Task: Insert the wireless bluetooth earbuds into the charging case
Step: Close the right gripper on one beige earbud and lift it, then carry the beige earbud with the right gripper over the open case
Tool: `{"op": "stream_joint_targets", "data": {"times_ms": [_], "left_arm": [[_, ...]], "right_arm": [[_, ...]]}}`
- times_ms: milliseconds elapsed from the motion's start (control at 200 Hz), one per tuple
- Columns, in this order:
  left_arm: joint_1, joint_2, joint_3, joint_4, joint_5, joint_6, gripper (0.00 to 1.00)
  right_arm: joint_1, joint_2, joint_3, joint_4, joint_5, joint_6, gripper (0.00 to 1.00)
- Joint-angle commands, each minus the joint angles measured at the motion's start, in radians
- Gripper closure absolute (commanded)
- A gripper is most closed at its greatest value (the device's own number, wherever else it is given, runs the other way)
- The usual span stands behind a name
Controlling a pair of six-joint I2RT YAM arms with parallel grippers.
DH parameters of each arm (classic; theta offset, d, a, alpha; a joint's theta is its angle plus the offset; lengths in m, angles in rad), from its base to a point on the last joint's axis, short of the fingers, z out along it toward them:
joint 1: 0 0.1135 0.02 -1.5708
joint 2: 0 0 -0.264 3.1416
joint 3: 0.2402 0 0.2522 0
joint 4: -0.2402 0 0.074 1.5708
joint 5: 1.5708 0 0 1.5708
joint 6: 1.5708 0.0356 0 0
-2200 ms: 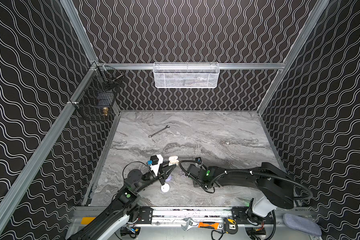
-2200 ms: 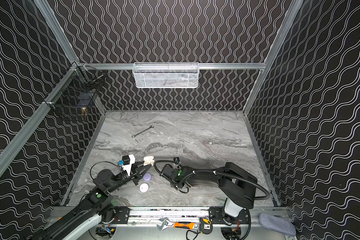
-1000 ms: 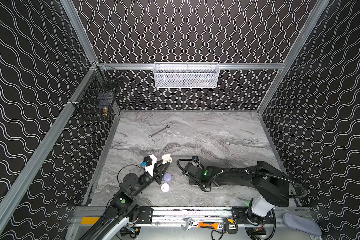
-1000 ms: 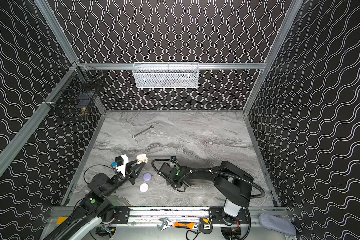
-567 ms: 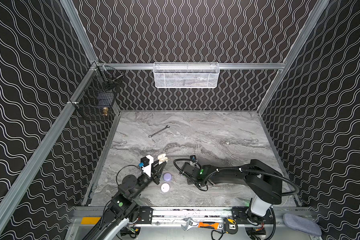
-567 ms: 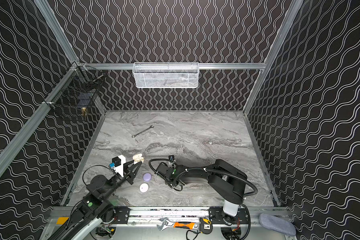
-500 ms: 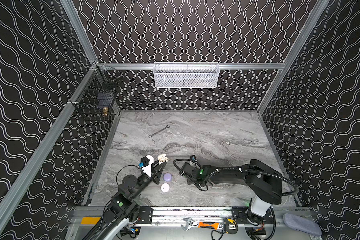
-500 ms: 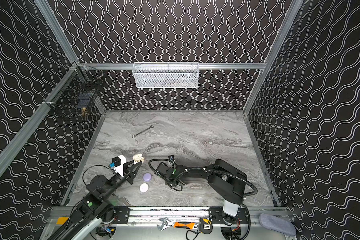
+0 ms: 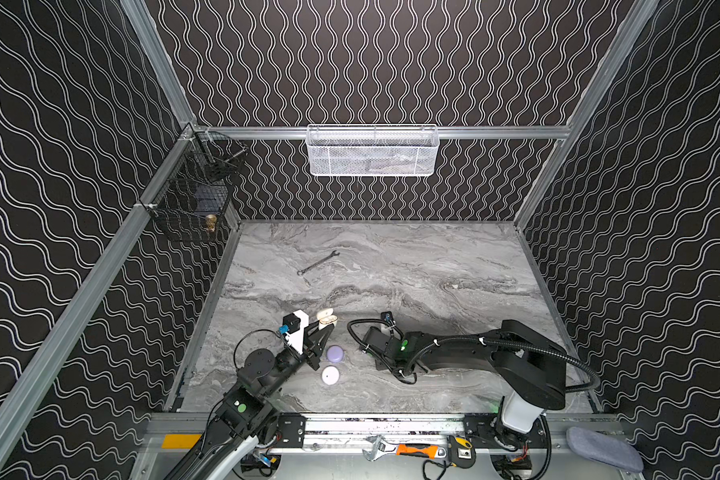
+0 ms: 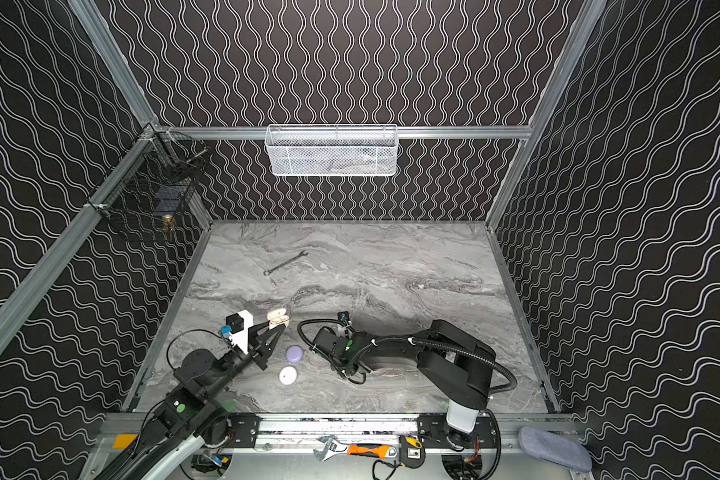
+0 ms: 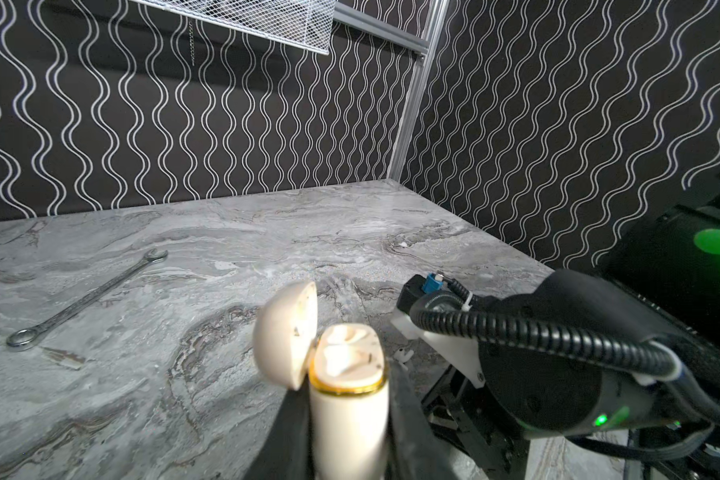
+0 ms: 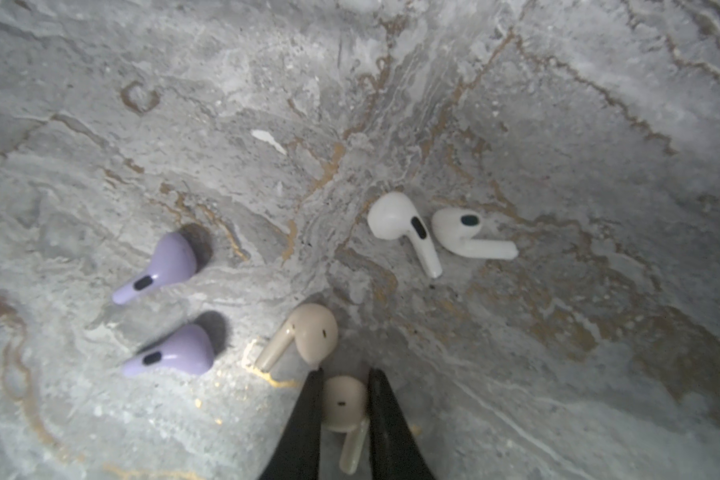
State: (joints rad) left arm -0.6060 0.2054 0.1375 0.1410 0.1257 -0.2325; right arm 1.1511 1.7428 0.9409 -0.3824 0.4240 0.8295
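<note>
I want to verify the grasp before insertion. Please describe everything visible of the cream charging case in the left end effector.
The cream charging case looks like glossy plastic, with a gold band round its rim. Its domed lid stands hinged open to one side. The left end effector clamps the body between black fingers. The inside is blurred.

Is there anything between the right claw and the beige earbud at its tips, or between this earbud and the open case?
Nothing visible. The right claw grips the beige earbud from both sides, and the open case, lid up, is held in the left claw nearby.
</note>
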Motion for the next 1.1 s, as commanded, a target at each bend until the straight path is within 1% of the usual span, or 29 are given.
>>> {"op": "stream_joint_targets", "data": {"times_ms": [0,140,245,345,360,400,520,656,766,836,856,921,1091], "left_arm": [[-0.001,0.013,0.011,0.092,0.083,0.010,1.00],[-0.001,0.039,0.005,0.163,0.158,0.009,1.00],[0.000,0.061,-0.005,0.224,0.209,0.008,1.00],[0.000,0.083,-0.023,0.313,0.264,-0.001,1.00],[0.000,0.087,-0.025,0.324,0.270,-0.002,1.00],[0.000,0.097,-0.031,0.362,0.292,-0.007,1.00],[0.000,0.126,-0.039,0.461,0.358,-0.020,1.00],[0.000,0.141,-0.045,0.532,0.402,-0.040,1.00],[0.000,0.135,-0.046,0.544,0.412,-0.050,1.00],[0.001,0.128,-0.048,0.559,0.426,-0.056,1.00],[0.000,0.125,-0.049,0.567,0.430,-0.058,1.00],[0.000,0.117,-0.058,0.590,0.443,-0.065,1.00],[0.000,0.101,-0.072,0.639,0.467,-0.076,1.00]], "right_arm": [[0.006,-0.045,-0.007,-0.033,0.034,0.028,0.83],[0.011,-0.140,-0.003,-0.042,0.074,0.019,0.84],[0.030,-0.219,0.024,-0.072,0.128,0.010,0.86],[0.075,-0.302,0.051,-0.095,0.202,-0.006,0.86],[0.085,-0.317,0.086,-0.097,0.215,-0.011,0.86],[0.105,-0.346,0.104,-0.098,0.241,-0.020,0.86],[0.182,-0.428,0.140,-0.050,0.327,-0.070,0.86],[0.264,-0.494,0.126,0.119,0.386,-0.185,0.86],[0.322,-0.525,0.085,0.330,0.413,-0.310,0.87],[0.348,-0.534,0.064,0.466,0.411,-0.388,0.87],[0.354,-0.537,0.031,0.505,0.410,-0.410,0.87],[0.371,-0.539,0.001,0.624,0.399,-0.477,0.88],[0.402,-0.529,-0.044,0.810,0.375,-0.582,0.90]]}}
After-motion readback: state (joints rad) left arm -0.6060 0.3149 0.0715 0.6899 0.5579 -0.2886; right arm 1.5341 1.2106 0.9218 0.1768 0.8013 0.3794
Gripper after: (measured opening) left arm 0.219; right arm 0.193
